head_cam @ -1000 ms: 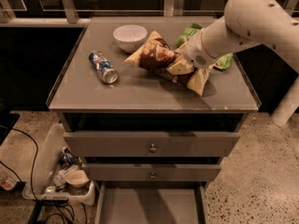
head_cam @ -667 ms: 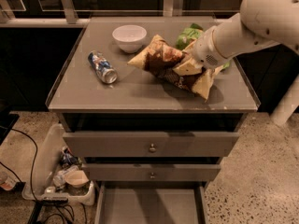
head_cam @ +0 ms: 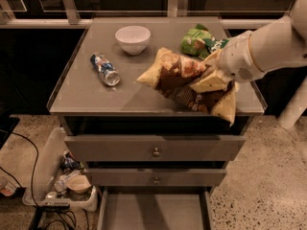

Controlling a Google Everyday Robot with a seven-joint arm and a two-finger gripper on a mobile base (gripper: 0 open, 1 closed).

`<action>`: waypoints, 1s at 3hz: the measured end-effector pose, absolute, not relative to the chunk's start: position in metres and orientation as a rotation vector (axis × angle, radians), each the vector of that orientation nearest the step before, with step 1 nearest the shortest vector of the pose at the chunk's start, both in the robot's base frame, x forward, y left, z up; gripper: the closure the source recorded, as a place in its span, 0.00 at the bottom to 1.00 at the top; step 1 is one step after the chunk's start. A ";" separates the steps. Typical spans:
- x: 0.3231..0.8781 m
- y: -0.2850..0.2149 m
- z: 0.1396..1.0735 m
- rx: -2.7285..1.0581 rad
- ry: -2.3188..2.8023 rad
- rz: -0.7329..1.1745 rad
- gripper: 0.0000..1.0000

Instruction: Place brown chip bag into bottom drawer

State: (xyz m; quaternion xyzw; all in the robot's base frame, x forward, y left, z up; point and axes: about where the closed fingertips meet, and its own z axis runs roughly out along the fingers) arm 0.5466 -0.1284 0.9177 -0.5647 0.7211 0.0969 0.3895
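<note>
The brown chip bag (head_cam: 180, 78), dark brown in the middle with pale yellow-tan ends, hangs in the air above the front right of the cabinet top (head_cam: 86, 95). My gripper (head_cam: 209, 80) is shut on its right part, with the white arm coming in from the right. The bottom drawer (head_cam: 153, 210) is pulled open at the bottom of the view, showing a flat grey interior. The bag is above and slightly right of it.
A green chip bag (head_cam: 197, 41) lies at the back right of the top, a white bowl (head_cam: 133, 38) at the back middle, a can (head_cam: 105, 69) on its side at the left. Two shut drawers with knobs (head_cam: 156, 152) sit above the open one. A bin of clutter (head_cam: 67, 181) stands on the floor at left.
The gripper has lifted the brown chip bag off the cabinet top and carried it forward toward the front edge. The other objects have not moved.
</note>
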 end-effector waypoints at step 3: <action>0.412 -0.163 0.900 -1.377 1.796 0.217 1.00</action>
